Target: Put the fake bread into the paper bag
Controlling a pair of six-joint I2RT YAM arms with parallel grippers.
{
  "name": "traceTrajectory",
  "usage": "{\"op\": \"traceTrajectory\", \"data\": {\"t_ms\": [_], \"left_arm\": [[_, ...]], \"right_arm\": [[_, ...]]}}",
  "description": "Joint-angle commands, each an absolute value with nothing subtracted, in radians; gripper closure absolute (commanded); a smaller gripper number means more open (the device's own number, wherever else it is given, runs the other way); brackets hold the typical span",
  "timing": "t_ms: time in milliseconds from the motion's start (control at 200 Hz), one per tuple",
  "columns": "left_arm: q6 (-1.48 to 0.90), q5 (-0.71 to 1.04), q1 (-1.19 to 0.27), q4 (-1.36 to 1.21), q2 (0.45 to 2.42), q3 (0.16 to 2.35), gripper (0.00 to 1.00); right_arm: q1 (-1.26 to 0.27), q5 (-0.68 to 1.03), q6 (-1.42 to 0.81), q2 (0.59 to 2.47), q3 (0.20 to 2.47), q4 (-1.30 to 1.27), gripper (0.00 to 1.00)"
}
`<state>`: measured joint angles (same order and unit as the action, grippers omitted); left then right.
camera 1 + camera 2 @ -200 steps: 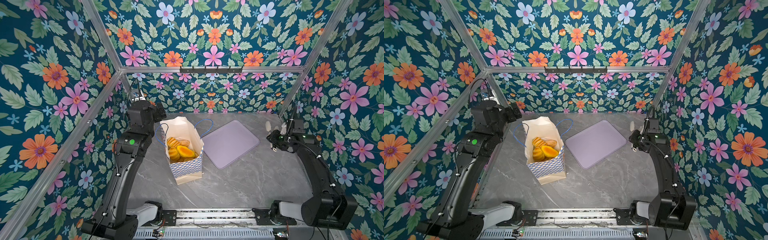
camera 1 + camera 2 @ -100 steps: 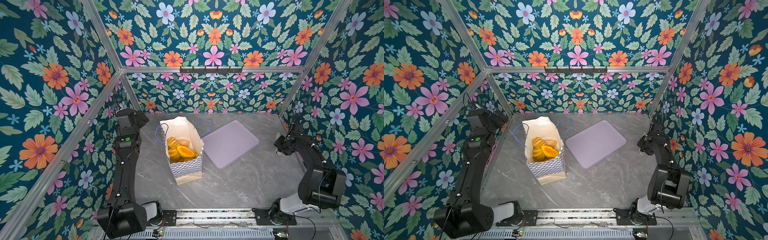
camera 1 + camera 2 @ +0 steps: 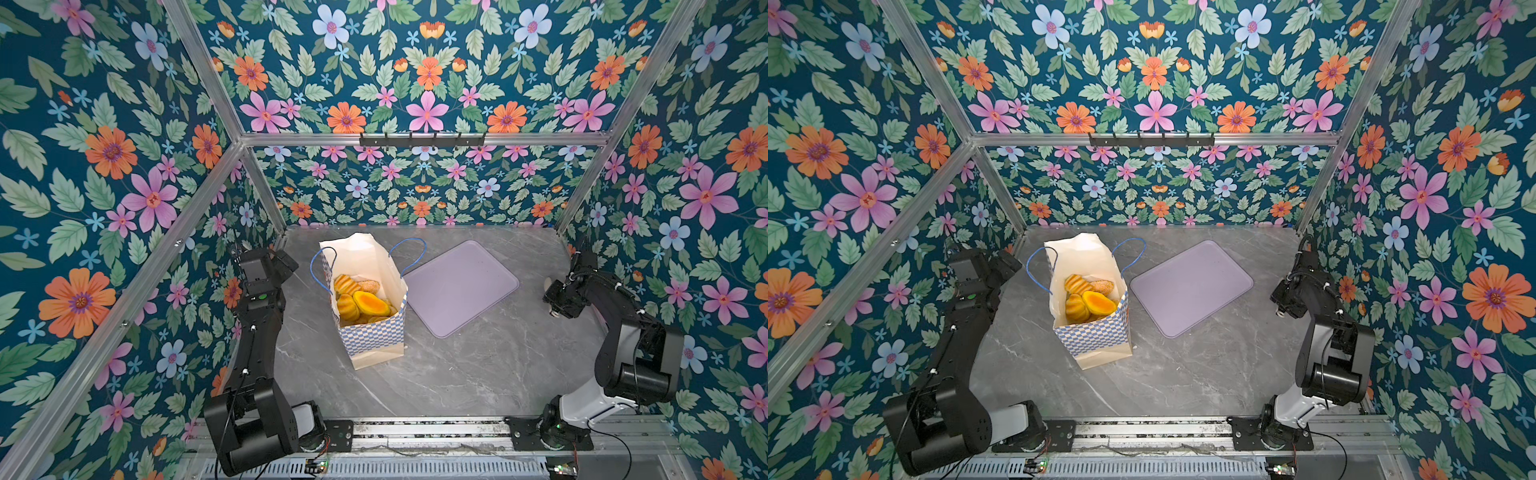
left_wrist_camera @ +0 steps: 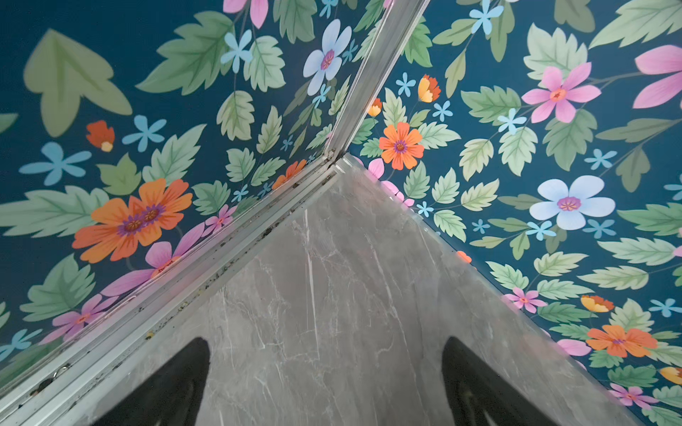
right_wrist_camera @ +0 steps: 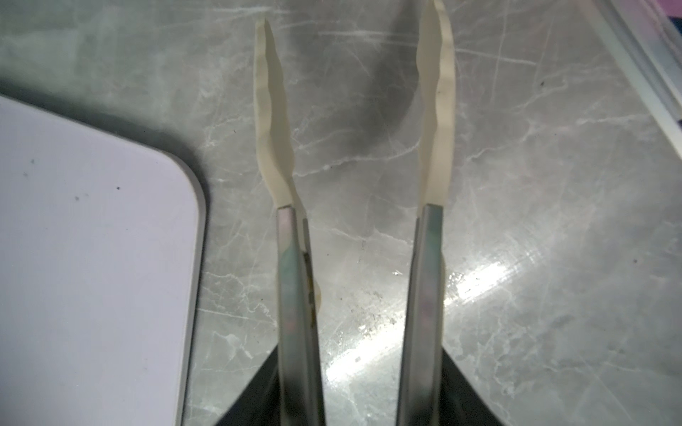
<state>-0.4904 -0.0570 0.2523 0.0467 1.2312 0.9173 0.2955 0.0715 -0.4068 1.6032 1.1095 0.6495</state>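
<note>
My right gripper (image 5: 350, 37) hangs part-spread, holding tongs beside the bare tray (image 5: 92, 239), my left gripper (image 4: 325, 343) wide and empty, since the bread (image 3: 361, 299) seemingly all sits in the bag (image 3: 374, 345).

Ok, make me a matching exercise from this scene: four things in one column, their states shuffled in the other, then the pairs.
Things
1. fake bread
2. paper bag
3. lavender tray
4. right gripper

States
A. open, holding tongs
B. lying flat beside the bag
C. piled inside the bag
D. standing upright, mouth open

Pairs: 1-C, 2-D, 3-B, 4-A
</note>
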Motion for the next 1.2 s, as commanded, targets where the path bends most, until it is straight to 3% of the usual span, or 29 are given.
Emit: {"op": "traceTrajectory", "data": {"t_ms": [0, 185, 475, 1075, 1090, 1110, 1195], "left_arm": [[-0.451, -0.08, 0.251, -0.085, 1.202, 0.863, 0.0], [-0.439, -0.09, 0.249, -0.116, 1.179, 0.796, 0.0], [-0.443, -0.074, 0.249, -0.126, 1.178, 0.775, 0.0], [-0.404, -0.102, 0.235, -0.163, 1.16, 0.735, 0.0], [-0.402, -0.103, 0.235, -0.163, 1.161, 0.736, 0.0], [-0.4, -0.103, 0.235, -0.164, 1.162, 0.735, 0.0], [-0.392, -0.11, 0.234, -0.175, 1.164, 0.726, 0.0]], "right_arm": [[0.295, 0.072, -0.377, 1.62, 1.105, 0.663, 0.48], [0.295, 0.078, -0.376, 1.635, 1.077, 0.658, 0.47], [0.295, 0.085, -0.375, 1.63, 1.039, 0.645, 0.3], [0.295, 0.074, -0.407, 1.576, 1.015, 0.624, 0.14], [0.295, 0.074, -0.408, 1.571, 1.018, 0.624, 0.13], [0.295, 0.074, -0.409, 1.565, 1.017, 0.623, 0.02], [0.293, 0.074, -0.413, 1.519, 1.022, 0.618, 0.01]]}}
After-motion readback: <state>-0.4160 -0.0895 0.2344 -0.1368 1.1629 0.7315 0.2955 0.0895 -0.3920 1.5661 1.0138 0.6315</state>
